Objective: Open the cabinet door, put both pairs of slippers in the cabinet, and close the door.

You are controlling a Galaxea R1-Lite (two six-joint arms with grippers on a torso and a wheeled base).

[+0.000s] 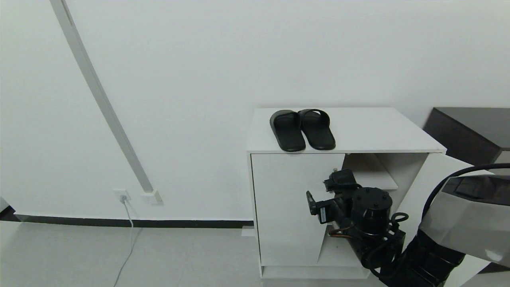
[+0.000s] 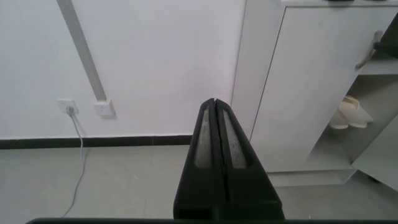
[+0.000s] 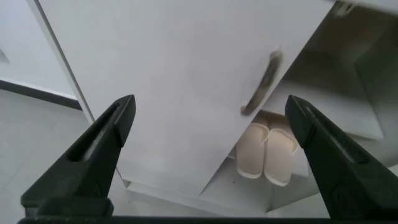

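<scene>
Two black slippers are resting side by side on top of the cabinet, while white slippers are being stored on a shelf inside its open half. The right gripper is being held before the shut door's handle with jaws wide apart. The left gripper is being held with jaws pressed together.
</scene>
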